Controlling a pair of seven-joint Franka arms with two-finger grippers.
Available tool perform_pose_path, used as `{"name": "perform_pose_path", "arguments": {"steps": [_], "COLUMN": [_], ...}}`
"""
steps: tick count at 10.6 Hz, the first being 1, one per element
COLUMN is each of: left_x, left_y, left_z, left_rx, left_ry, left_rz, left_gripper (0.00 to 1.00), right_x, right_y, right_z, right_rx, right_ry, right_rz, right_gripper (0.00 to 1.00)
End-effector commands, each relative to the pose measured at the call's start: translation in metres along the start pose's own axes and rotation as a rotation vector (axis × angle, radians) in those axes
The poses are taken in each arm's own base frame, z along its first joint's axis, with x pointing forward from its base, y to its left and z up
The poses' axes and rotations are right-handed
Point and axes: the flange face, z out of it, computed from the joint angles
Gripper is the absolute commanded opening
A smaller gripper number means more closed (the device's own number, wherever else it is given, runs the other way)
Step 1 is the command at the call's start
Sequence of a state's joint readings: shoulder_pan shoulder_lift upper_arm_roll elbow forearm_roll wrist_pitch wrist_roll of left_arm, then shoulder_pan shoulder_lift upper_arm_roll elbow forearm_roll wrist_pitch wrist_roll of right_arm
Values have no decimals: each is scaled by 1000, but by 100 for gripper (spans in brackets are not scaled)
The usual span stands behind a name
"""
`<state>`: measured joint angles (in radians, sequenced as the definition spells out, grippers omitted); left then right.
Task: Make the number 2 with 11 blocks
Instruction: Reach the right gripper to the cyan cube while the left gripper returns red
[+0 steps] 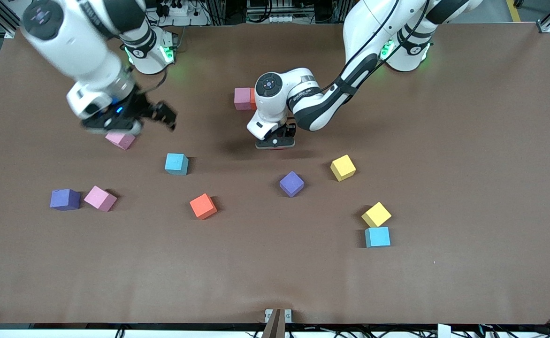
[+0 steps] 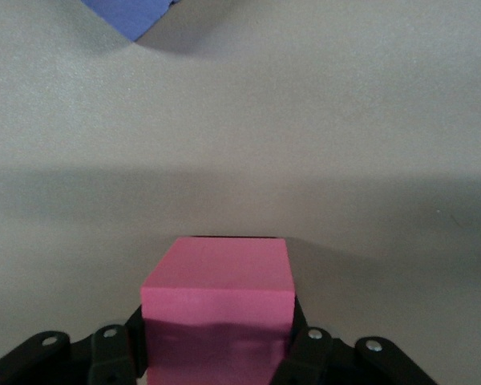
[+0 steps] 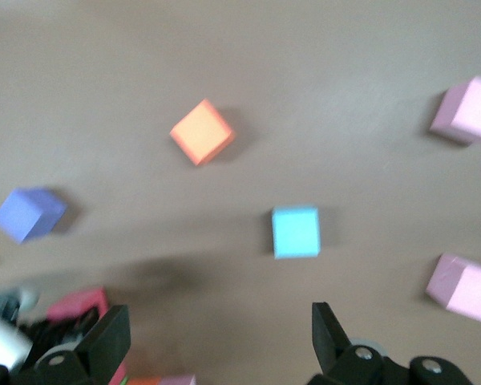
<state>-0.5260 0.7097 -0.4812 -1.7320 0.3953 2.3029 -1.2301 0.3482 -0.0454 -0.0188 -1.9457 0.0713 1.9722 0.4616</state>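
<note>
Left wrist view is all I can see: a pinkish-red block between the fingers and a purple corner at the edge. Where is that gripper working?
Observer: The left gripper is low over the middle of the table, shut on the red block. The purple corner belongs to a purple block lying nearby.
Operator: Is anything lined up yet?
Observer: A pink block and an orange block sit touching side by side, farther from the front camera than the purple block.
Operator: And the right arm?
Observer: The right gripper hangs open in the air close to a second pink block, toward the right arm's end of the table.
</note>
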Motion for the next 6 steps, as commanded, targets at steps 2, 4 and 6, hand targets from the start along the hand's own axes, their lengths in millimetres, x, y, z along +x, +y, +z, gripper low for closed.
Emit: {"name": "perform_pose_path", "arguments": {"steps": [2, 4, 6], "left_x": [-13, -17, -20], "left_y": [8, 9, 9], "left_z": [10, 12, 15], "left_rx": [9, 13, 17], "left_ry": [11, 7, 3], "left_rz": [-1, 2, 5], "left_gripper": [0, 0, 0], "right_x": [108, 129, 136], "right_y": [4, 34, 69], "right_z": [46, 86, 114], "right_rx": [-50, -44, -44], "right_ry": [9, 27, 32], "right_rz": [21, 41, -64], "right_gripper": [100, 100, 100]}}
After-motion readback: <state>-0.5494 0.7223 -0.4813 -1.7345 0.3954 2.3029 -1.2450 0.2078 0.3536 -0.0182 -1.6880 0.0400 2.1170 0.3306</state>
